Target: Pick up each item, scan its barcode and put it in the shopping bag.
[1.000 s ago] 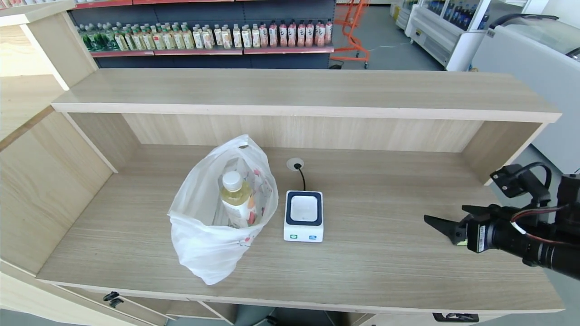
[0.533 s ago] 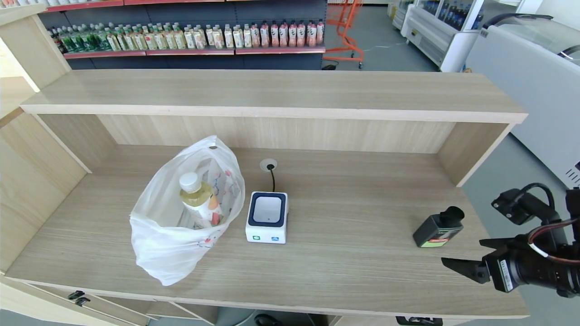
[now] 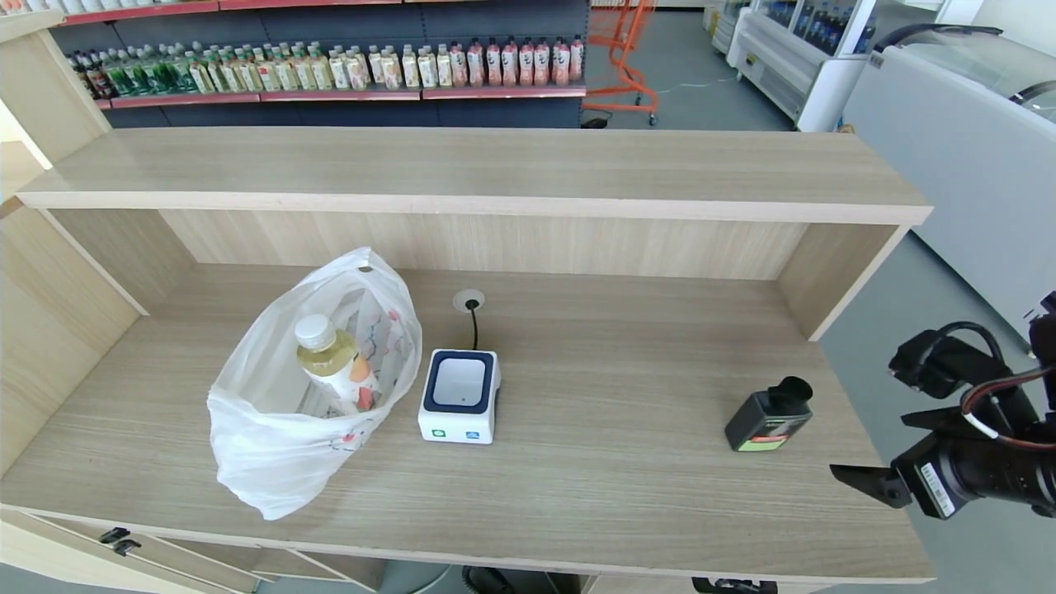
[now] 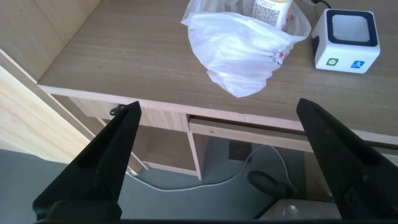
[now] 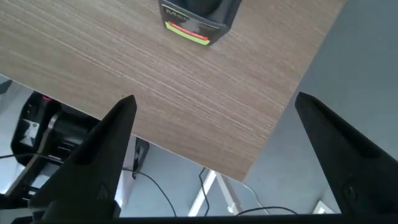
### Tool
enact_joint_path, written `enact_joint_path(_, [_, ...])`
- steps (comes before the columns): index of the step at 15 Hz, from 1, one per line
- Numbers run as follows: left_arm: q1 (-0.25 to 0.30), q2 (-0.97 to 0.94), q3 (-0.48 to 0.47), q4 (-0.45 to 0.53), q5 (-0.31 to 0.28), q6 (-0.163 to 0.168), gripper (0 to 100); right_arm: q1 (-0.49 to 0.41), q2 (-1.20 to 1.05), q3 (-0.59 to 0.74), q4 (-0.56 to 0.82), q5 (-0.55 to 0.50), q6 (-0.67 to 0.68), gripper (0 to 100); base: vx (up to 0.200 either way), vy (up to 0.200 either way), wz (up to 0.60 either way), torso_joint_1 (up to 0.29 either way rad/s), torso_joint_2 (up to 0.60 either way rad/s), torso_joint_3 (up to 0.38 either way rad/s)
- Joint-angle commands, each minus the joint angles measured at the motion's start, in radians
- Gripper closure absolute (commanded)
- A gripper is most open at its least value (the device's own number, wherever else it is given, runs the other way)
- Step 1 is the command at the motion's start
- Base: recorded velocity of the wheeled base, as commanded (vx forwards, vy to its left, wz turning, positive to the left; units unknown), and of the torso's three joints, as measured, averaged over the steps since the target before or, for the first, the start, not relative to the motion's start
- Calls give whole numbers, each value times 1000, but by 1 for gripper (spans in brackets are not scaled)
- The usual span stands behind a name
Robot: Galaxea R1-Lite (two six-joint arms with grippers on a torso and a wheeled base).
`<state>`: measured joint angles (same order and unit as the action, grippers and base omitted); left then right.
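Standing near the middle of the bench [image 3: 627, 495], the scanner [image 3: 459, 396] is taken as the reference for everything else. Just to its left the white shopping bag [image 3: 272, 445] is seen with its mouth open. A bottle [image 3: 334, 371] of pale yellow drink with a white cap is leaned inside it. Well to the scanner's right, near the bench end, a dark container [image 3: 767, 419] with a black cap and a red-and-green label is seen standing, untouched. The right claw [image 5: 214, 102] is held spread and empty, farther right of the scanner than the container and nearer the front edge. The left claw [image 4: 219, 104] is likewise spread and empty, held out before the front edge on the bag's side of the scanner.
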<state>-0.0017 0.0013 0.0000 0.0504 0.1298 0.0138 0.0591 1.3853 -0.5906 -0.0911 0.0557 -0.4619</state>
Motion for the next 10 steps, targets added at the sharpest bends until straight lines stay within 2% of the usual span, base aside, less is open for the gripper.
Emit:
enact_joint_path(1, [0, -1, 0, 0, 1, 0, 0, -32, 55, -1, 1, -20, -61, 0, 0, 0, 0, 0, 0, 0])
enact_joint_path(3, [0, -1, 0, 0, 1, 0, 0, -68, 116, -9, -13, -28, -169, 0, 0, 0, 0, 0, 0, 0])
enact_joint_path(6, [0, 0, 0, 0, 1, 0, 0, -68, 215, -12, -124, -10, -181, 0, 0, 0, 0, 0, 0, 0])
enact_joint_path(10, [0, -1, 0, 0, 1, 0, 0, -53, 353, -18, -285, 82, -182, 0, 0, 0, 0, 0, 0, 0])
